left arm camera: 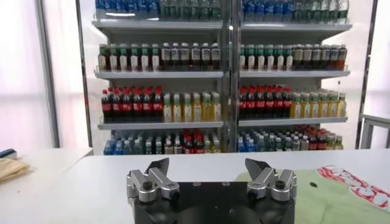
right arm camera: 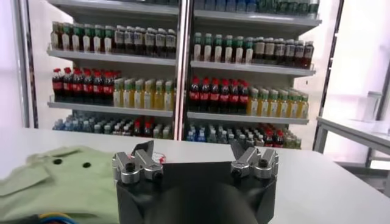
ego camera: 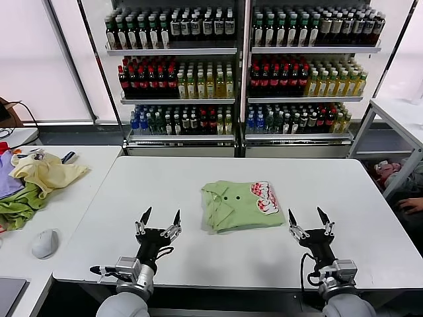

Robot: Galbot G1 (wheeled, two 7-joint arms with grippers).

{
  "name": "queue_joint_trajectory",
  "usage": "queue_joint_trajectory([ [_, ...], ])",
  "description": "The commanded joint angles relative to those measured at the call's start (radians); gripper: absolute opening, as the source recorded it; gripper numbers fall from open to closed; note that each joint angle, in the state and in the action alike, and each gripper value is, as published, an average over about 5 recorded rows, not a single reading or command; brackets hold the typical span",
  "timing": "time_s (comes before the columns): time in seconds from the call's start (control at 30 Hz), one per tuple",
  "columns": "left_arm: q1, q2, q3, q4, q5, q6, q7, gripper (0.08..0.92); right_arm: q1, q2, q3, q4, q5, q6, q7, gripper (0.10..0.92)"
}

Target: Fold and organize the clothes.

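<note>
**Folded shirt at mid-worktop, both end effectors spread and empty**

Far left, a side table (ego camera: 73,198) carries a heap of clothes: a pale yellow garment (ego camera: 46,173) on top, a darker green one (ego camera: 20,206) beneath it and a purple one (ego camera: 6,181) at the edge. A grey mouse (ego camera: 45,243) lies nearer the robot on that same table.

Above the white worktop (ego camera: 198,264), the left end effector (ego camera: 158,218) hovers near the front edge, fingers apart and pointing away from the robot, holding nothing. It is to the left of the shirt and apart from it.

The shirt (ego camera: 241,205), light green and folded into a compact rectangle, lies flat around the middle of the worktop. Its collar is turned toward the left side, two small buttons show on top, and the red-and-white patch (ego camera: 264,196) is on its right part.

The right end effector (ego camera: 309,218) is near the front edge, right of the shirt and clear of it, fingers likewise spread and empty.

Behind the worktop stand shelves (ego camera: 244,49) lined with bottles.
</note>
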Motion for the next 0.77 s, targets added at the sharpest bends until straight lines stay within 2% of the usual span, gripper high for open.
queue_joint_trajectory([
  [0.03,0.052,0.007,-0.016,-0.034,0.029,-0.006,0.001,0.823,-0.095,0.037,0.016,0.092,-0.033,0.011,0.008,0.823],
  [0.77,0.112,0.016,-0.055,-0.074,0.041,-0.009,0.023,0.823,-0.08,0.035,0.009,0.102,-0.07,0.009,0.038,0.823],
])
